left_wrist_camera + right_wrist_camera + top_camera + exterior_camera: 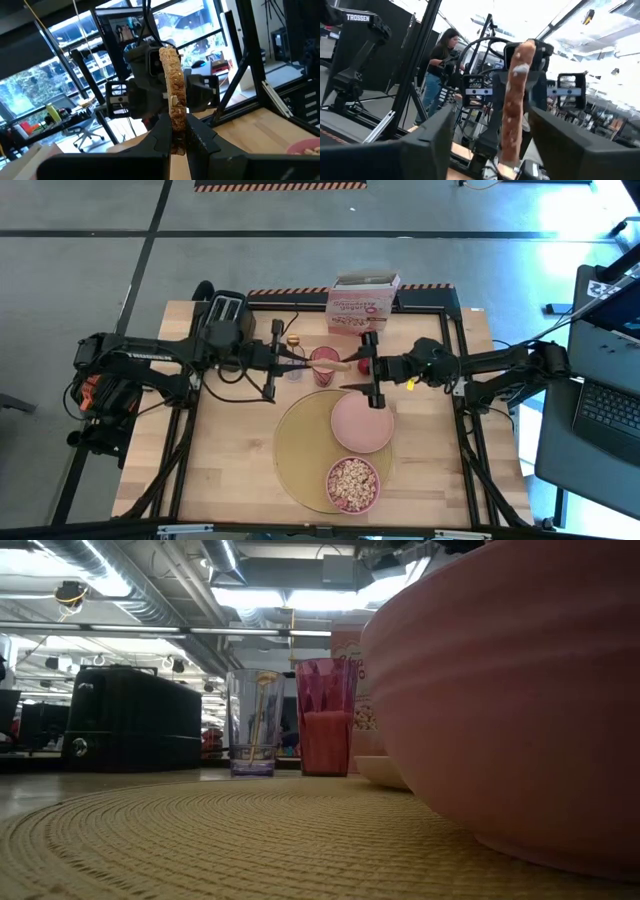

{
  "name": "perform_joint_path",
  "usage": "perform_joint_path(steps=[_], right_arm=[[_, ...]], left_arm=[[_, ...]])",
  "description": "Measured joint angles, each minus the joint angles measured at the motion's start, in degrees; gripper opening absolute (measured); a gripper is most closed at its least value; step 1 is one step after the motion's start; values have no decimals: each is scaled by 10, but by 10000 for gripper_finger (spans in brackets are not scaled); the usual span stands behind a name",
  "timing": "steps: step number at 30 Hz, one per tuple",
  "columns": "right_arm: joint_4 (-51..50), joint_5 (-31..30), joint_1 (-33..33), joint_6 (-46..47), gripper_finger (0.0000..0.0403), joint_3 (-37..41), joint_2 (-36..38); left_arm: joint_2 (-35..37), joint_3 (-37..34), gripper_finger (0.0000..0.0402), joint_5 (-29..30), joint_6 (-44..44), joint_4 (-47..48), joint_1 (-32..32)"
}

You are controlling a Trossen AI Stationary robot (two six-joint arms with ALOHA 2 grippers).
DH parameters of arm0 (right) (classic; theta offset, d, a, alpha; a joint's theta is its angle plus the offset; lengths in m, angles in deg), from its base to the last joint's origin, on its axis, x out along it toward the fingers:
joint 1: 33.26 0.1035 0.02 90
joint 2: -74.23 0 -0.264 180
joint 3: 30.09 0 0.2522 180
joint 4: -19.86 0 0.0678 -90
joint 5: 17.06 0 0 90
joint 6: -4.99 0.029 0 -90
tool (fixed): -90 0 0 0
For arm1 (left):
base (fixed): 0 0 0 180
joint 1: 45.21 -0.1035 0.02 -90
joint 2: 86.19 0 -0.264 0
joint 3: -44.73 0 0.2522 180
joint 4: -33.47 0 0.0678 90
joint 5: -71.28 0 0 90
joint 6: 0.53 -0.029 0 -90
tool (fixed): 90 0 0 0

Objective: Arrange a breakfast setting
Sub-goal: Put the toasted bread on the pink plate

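Black arm (357, 30) reads "TROSSEN" | cereal box (362, 302) lettering: unreadable

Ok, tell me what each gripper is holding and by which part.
The left gripper pinches the toast slice by one end, edge-on. The right gripper straddles the slice's other end with fingers open, not yet gripping.

Both arms are stretched inward over the back half of the table, wrists level and grippers brought nose to nose. The left gripper (330, 364) is clamped shut on a toast slice (172, 100) held on edge. The right gripper (492, 137) is held facing it, its fingers (432, 140) spread on either side of the same slice.
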Motion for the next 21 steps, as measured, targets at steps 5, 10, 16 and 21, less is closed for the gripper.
perform_joint_path(steps=[5, 10, 16, 21], right_arm=[[5, 0, 0, -13, 153, -2, 0], [1, -14, 0, -17, 72, -2, 0], [6, -16, 0, -26, 9, -2, 0], [6, -20, 0, -41, 24, -2, 0]], left_arm=[[0, 0, 21, -10, 4, 0, 0], [0, 0, 29, -13, 13, 0, 0], [0, 0, 27, -26, 15, -1, 0], [0, 0, 31, -31, 18, -1, 0]])
